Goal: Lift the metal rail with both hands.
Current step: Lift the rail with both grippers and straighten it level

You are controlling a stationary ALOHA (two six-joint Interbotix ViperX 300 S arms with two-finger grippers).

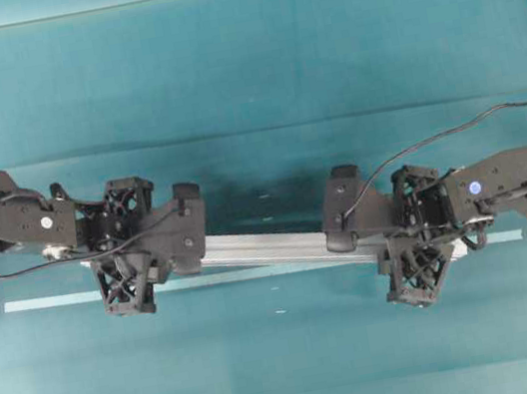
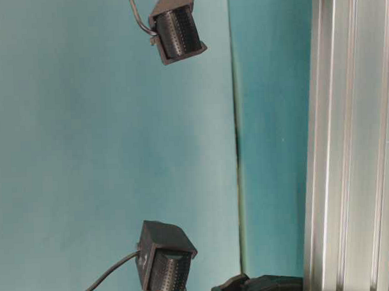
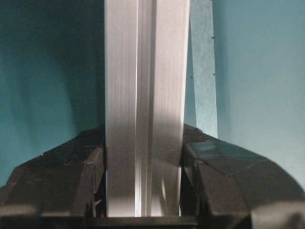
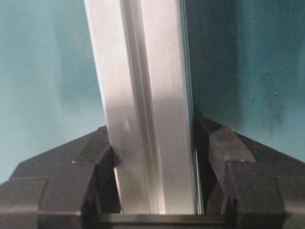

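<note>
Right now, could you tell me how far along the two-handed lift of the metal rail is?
Done: both arms are at the metal rail, one near each end. In hand: the left gripper and the right gripper each have fingers on both sides of it, seemingly gripping. Left: the lift itself. In the overhead view the rail lies beside the pale tape strip on the teal table cover, and no rise can be confirmed.

The metal rail (image 1: 272,248) is bare silver-white aluminium with a brushed, satin sheen, its lengthwise grooves catching soft streaks of light. Both the left gripper (image 1: 191,231) and the right gripper (image 1: 340,212) look like matt black plastic with slightly grainy faces and open lattice ribs. The table cover (image 1: 242,69) is a matt teal sheet, faintly mottled, with 1 visible seam. The tape strip (image 1: 48,302) is paler, flat and dull.
</note>
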